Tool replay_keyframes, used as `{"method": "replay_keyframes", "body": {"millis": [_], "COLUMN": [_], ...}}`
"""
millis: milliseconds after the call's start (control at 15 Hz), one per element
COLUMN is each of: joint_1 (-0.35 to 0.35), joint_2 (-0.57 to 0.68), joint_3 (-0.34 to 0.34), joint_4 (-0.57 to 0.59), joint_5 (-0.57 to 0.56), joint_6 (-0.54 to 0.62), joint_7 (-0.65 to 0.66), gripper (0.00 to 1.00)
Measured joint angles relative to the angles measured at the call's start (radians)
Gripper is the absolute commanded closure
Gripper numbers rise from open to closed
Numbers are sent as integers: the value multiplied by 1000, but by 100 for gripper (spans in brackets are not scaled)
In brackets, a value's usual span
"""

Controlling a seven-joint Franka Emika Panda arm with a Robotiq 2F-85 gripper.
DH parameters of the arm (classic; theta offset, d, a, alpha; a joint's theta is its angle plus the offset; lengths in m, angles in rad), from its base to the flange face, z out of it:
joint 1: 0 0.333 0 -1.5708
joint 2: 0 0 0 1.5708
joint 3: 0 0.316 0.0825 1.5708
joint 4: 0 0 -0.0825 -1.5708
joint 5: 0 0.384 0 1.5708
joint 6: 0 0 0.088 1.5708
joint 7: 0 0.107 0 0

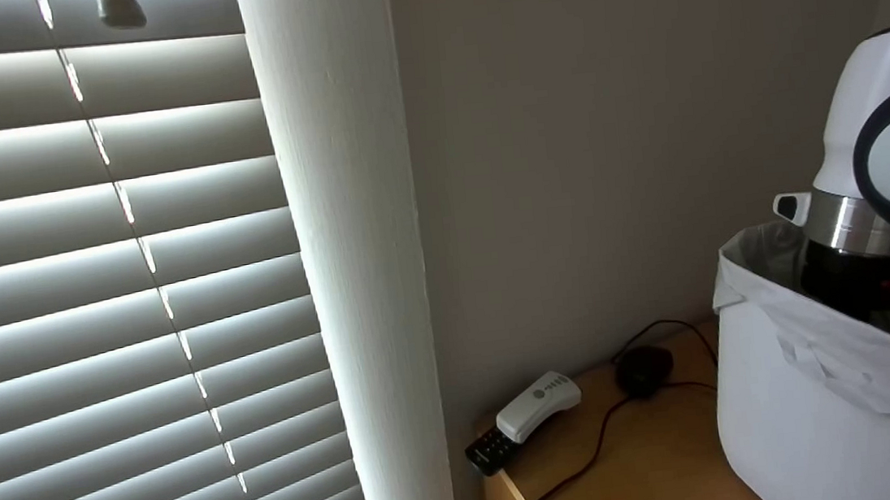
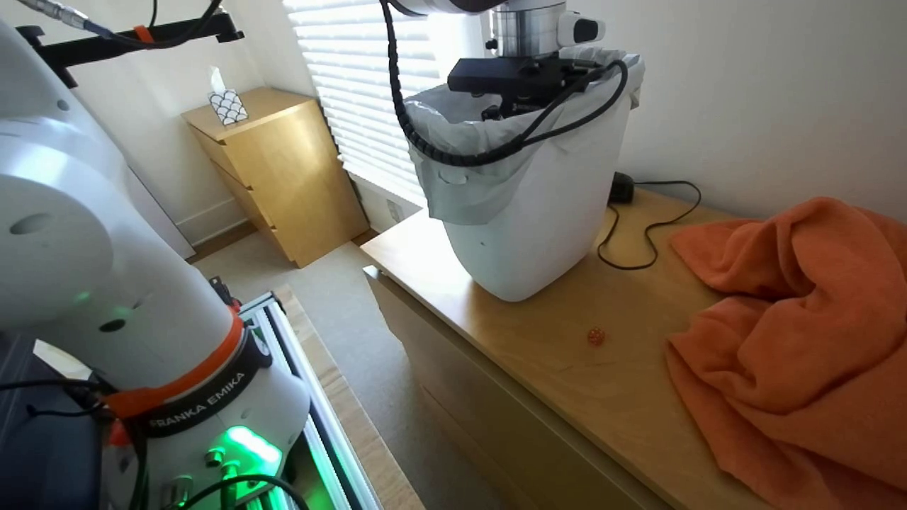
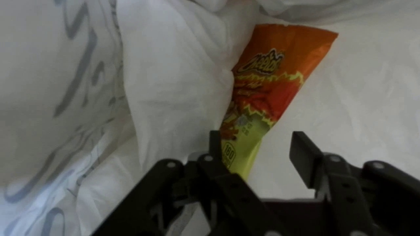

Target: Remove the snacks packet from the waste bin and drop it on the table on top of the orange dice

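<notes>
Your claw (image 3: 258, 143) stands spread, presumably to straddle the snacks packet (image 3: 267, 88). In the wrist view, the liner (image 3: 178, 88) crowds its left edge.

Daylight's pouring thru blinds (image 1: 94, 341), glaring in both exterior views; wall (image 1: 566, 148) reading dim in an exterior view. Counter (image 2: 623, 397) is catching sheen @ window-side corner, bin (image 2: 531, 219) shading it twd robot-side edge. Base light (image 2: 253, 448) is glowing green. Wrist view's running soft, fingers (image 3: 305, 160) showing OOF.
</notes>
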Motion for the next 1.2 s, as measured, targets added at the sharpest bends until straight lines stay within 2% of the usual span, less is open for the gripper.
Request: {"method": "replay_keyframes", "body": {"millis": [200, 267, 400, 467, 600, 800, 1200], "joint_1": [-5, -7, -9, -11, -12, -12, -12], "joint_2": [0, 0, 0, 0, 1, 2, 3], "joint_3": [0, 0, 0, 0, 1, 2, 3], "joint_4": [7, 9, 11, 12, 13, 13, 14], "joint_5": [-7, -10, -17, -23, -38, -44, -46], "joint_6": [16, 19, 24, 26, 28, 28, 28], "joint_7": [3, 3, 6, 10, 23, 29, 36], "gripper": [96, 99, 100, 74, 95, 100, 100]}}
